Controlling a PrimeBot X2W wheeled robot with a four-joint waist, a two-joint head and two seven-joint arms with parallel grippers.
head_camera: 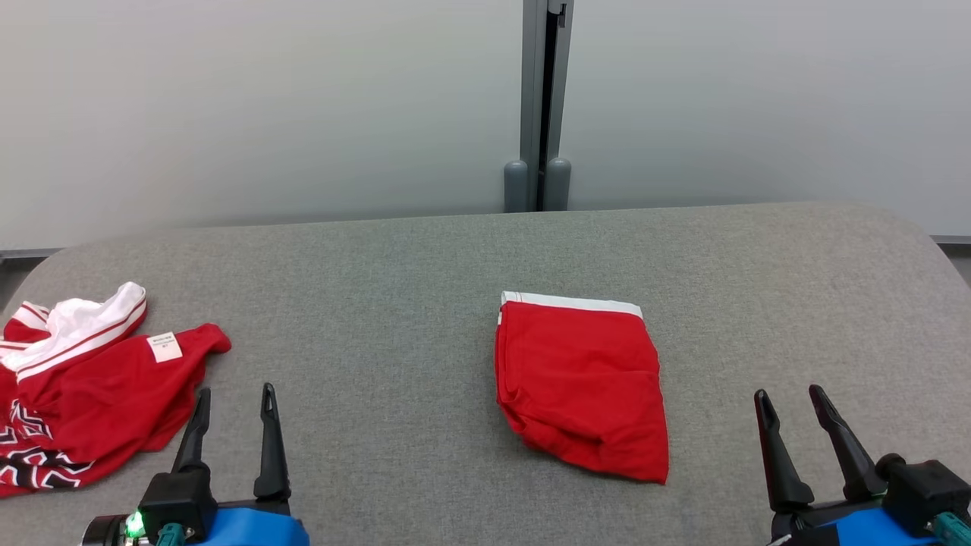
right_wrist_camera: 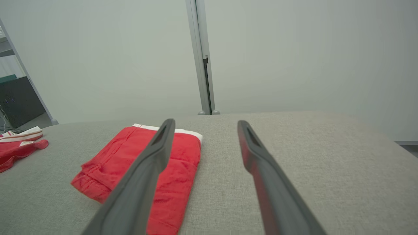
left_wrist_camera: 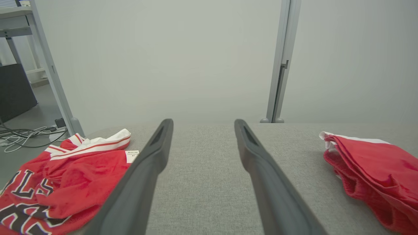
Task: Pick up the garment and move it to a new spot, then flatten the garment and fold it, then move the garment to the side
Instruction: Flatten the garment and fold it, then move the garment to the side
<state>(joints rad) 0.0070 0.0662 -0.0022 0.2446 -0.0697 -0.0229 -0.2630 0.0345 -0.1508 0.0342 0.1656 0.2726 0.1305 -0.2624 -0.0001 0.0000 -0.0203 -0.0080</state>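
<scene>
While both arms are idling at the near edge of the bench (head_camera: 394,303), the red garment (head_camera: 580,387) is lying folded into a compact, roughly square packet. It is sitting a little right of the bench's middle, well apart from every edge. Its white waistband (head_camera: 573,302) is facing the far edge, and its near side is bulging slightly where the layers are not sitting quite flush.

The left gripper (head_camera: 235,391) is hovering by the near left corner with its jaws spread and nothing between them. The right gripper (head_camera: 789,393) is hovering by the near right corner, likewise spread and empty. Neither is touching cloth.

A crumpled jersey (head_camera: 98,387) with a white label (head_camera: 164,346) is lying heaped at the left edge, just beside the left gripper.

Judging from how things are lying, the pick-up, the flattening and the folding are looking finished, since the garment is resting as a tidy stack of layers on bare bench. What is remaining is the last step, moving the folded packet to the side.

That move is calling for a grip that is catching all the layers at once, or the fold is likely to be coming undone on the way. I cannot tell whether the heap at the left edge is marking the intended side.
</scene>
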